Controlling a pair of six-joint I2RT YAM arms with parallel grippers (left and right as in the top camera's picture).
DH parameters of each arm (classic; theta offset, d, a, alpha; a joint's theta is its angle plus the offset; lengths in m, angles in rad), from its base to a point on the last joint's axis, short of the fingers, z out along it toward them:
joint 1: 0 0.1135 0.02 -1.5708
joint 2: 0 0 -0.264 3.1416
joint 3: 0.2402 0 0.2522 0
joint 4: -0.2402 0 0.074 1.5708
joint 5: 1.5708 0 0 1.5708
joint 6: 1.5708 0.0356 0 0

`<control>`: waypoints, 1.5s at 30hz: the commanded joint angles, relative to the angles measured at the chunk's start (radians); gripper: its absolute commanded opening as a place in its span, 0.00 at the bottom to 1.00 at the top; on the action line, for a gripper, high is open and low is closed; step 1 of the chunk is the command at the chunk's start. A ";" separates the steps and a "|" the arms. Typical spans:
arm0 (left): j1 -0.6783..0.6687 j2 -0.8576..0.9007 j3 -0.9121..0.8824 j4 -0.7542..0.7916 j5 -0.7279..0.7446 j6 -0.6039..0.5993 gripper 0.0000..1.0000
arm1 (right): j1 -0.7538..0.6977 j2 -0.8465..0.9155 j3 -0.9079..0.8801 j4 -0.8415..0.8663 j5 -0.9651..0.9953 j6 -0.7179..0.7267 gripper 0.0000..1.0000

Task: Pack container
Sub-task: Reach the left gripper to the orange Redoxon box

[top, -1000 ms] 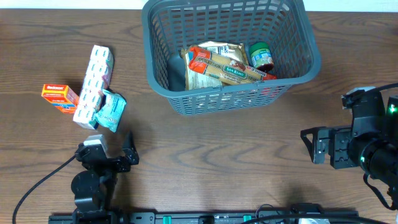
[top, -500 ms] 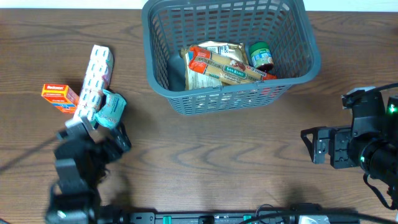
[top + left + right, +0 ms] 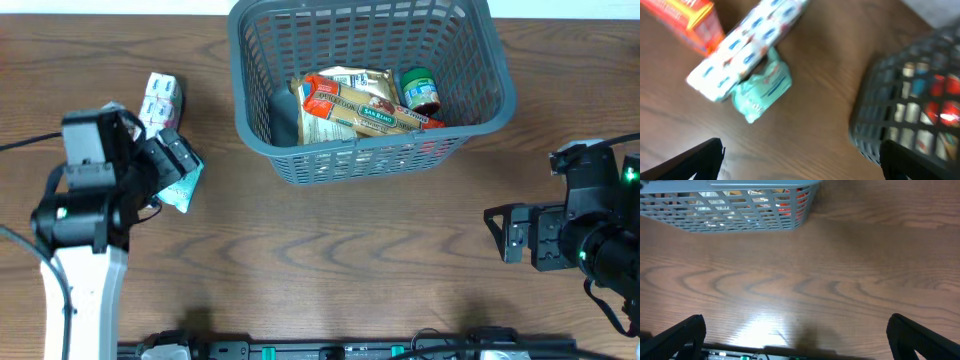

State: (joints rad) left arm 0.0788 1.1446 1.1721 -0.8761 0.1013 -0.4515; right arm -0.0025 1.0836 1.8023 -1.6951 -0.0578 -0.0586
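**Left arm lines up on the teal packet; right arm waits**

Nearest the robot, the right gripper (image 3: pixel 800 341) hangs high over bare table (image 3: pixel 805 280), jaws apart and holding nothing. The left gripper (image 3: pixel 802 159) is also spread wide and empty, poised above the loose groceries.

The step in hand looks like a pick of the teal packet (image 3: pixel 761 91), the closest of the three loose items. It lies against the near end of the long white-and-blue box (image 3: pixel 747 45). To do this well, the jaws should centre over the packet's body, with the finger line turned so that neither tip lands on the box. The packet looks soft, so grip its bulk rather than a crimped edge. Then lift above the rim before crossing.

Farther off sits the container (image 3: pixel 370 165), at the table's back edge, already holding a pasta packet (image 3: pixel 372 112), a bag beneath it and a green-lidded jar (image 3: pixel 420 88).

The left wrist view, though blurred, shows the orange box (image 3: pixel 687 20) beyond the long box. The overhead view hides it under the arm. Only the overhead view shows the container's floor, with free room at its left end. The right wrist view gives just the container's lower front wall.
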 commanded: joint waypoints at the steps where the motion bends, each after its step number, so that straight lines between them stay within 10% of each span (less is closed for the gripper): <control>1: 0.006 0.040 0.027 -0.038 -0.128 -0.148 0.99 | -0.003 -0.005 0.003 -0.003 0.003 0.009 0.99; 10: 0.064 0.192 0.313 -0.231 -0.218 -0.460 0.98 | -0.003 -0.005 0.003 -0.003 0.003 0.009 0.99; 19: 0.193 0.513 0.700 -0.461 -0.187 -0.504 0.99 | -0.003 -0.005 0.003 -0.002 0.003 0.009 0.99; 45: 0.383 0.740 0.716 -0.499 -0.064 -0.501 0.99 | -0.003 -0.005 0.003 -0.003 0.003 0.009 0.99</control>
State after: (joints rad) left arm 0.4728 1.8530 1.8702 -1.3804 0.0418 -0.9417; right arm -0.0025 1.0836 1.8023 -1.6955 -0.0559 -0.0586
